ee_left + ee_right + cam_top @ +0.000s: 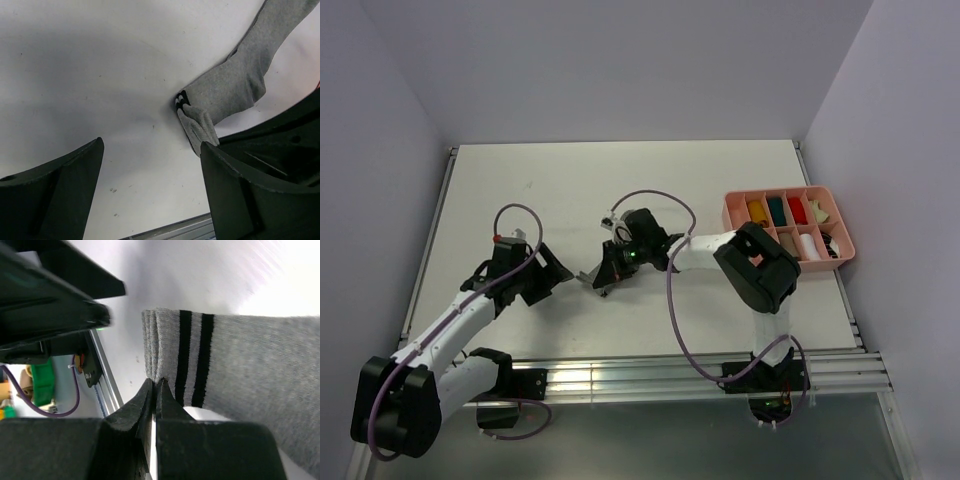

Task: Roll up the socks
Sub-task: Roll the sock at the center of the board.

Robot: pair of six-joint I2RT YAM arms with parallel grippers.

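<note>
A grey sock [250,365] with two dark cuff stripes lies near the middle of the white table [620,180]. The right gripper [155,387] clenches the cuff's edge between closed fingers. The left gripper [152,150] hovers just beside the sock, fingers spread and empty. A pink tray [733,208] sits well apart by the table's right edge.

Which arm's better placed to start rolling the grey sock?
Right, probably. The right end effector is shut on the grey sock at the striped cuff edge, where a roll would start. The left end effector hangs open beside the sock, holding nothing.
</note>
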